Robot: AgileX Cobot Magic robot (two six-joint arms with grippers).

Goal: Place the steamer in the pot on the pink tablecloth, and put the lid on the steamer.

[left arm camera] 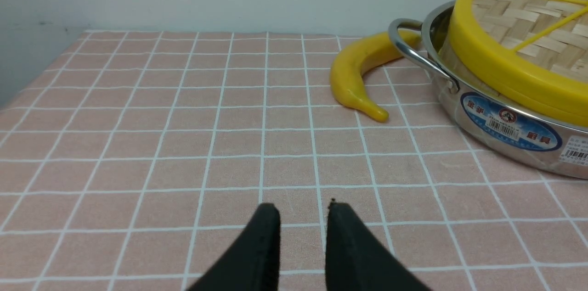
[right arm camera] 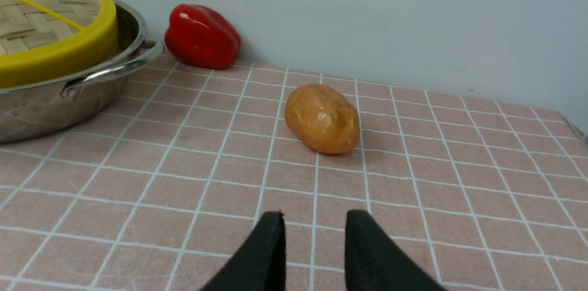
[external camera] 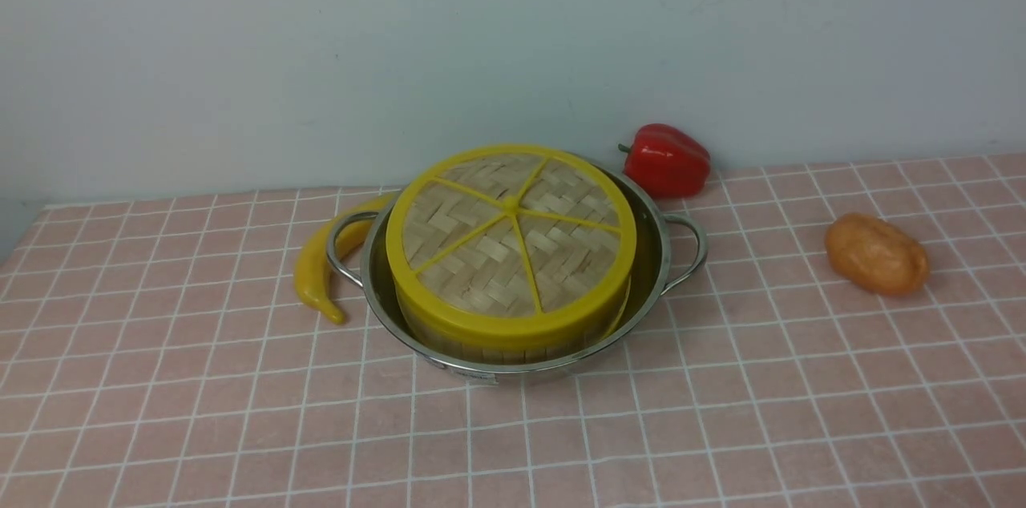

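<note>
Left of centre in the front view a banana point(external camera: 314, 272) lies by the pot point(external camera: 669, 251) — which sits mid-frame on the pink tablecloth point(external camera: 240, 428), the steamer point(external camera: 481, 351) inside and the lid point(external camera: 449, 260) on top. The left gripper point(left arm camera: 303, 210) and right gripper point(right arm camera: 316, 217) stand parted and empty, the pot well apart from both; with the lid seated, likely no further reach is needed — bare cloth lies at lower right.

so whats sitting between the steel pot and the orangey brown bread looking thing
Only bare pink gridded cloth lies between the pot and the brown bread-like item; the front view shows it.
</note>
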